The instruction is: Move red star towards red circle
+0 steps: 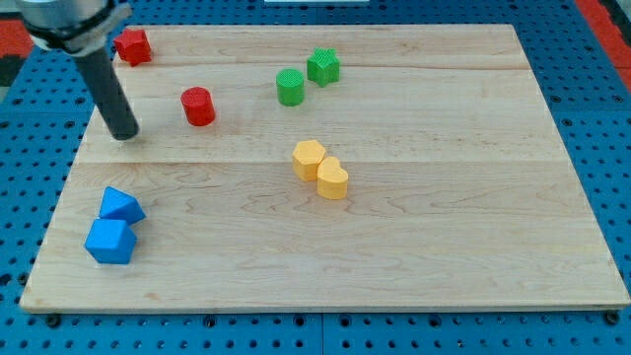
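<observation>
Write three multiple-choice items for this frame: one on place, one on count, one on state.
1. Where is the red star?
A. top-left corner of the board
B. beside the yellow blocks
C. bottom-right corner

2. How many green blocks are there?
A. one
B. two
C. four

3. Is my tip touching the red star?
A. yes, pressed against it
B. no, it stands apart, below it
C. it is out of view

Answers: 1 A, the red star lies by the board's top-left corner. 2 B, one green block sits by another green block. 3 B, my tip is left of the red circle, clear of both.
</observation>
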`<action>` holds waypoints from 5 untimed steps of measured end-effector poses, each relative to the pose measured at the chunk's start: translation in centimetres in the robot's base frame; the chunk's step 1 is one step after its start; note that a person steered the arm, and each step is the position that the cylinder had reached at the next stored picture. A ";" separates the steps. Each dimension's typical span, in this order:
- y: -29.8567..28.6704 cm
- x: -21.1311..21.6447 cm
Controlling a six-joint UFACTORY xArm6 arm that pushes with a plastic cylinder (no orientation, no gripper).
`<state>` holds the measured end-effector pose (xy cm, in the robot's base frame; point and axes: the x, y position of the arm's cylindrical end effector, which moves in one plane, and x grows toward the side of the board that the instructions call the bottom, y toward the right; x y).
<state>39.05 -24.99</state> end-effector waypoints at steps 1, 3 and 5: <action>-3.3 -4.2; -3.7 -15.3; -3.0 -19.9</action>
<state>19.10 -28.01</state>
